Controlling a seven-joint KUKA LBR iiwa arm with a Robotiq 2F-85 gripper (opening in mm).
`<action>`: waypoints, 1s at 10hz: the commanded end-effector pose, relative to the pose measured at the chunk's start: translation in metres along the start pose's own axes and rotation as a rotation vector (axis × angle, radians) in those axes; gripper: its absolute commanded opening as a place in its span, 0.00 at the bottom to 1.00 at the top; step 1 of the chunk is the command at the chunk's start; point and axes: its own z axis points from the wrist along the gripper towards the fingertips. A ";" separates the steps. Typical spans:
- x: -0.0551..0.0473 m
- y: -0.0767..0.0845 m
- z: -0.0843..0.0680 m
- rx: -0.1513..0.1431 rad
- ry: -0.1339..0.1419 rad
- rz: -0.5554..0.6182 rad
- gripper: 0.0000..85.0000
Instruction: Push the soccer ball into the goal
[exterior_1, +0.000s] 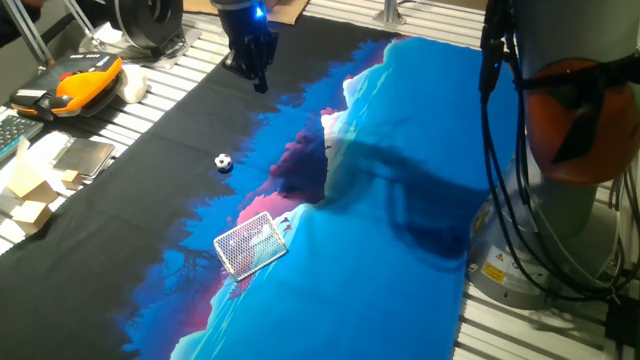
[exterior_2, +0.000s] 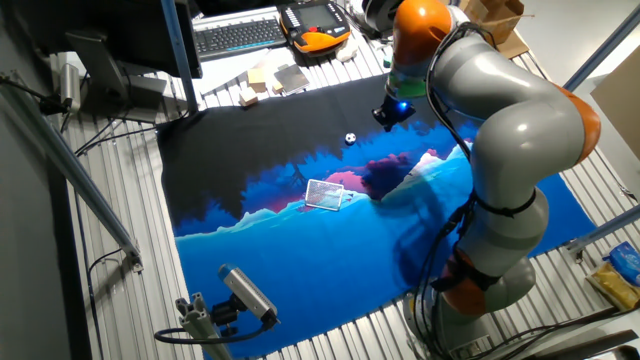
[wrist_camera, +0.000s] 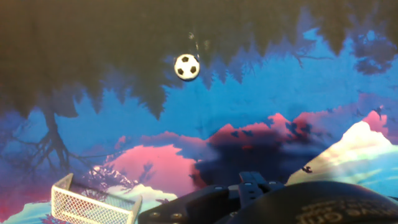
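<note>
The soccer ball (exterior_1: 222, 162) lies between the tool (exterior_1: 259, 72) and the goal (exterior_1: 250, 244), well apart from both; the tool is shut.

No words, brands or numbers can be read in any view. A yellow warning sticker (exterior_1: 493, 273) with small print sits on the robot base (exterior_1: 520, 270) at the right of one fixed view, its text too small to make out. The keyboard (exterior_2: 240, 34) at the far side shows keys only as blur.
</note>
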 end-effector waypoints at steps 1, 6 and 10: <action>0.000 0.000 0.000 -0.030 0.002 0.007 0.00; 0.000 0.000 0.000 0.036 0.011 -0.017 0.00; -0.004 -0.001 0.002 0.016 0.065 0.054 0.20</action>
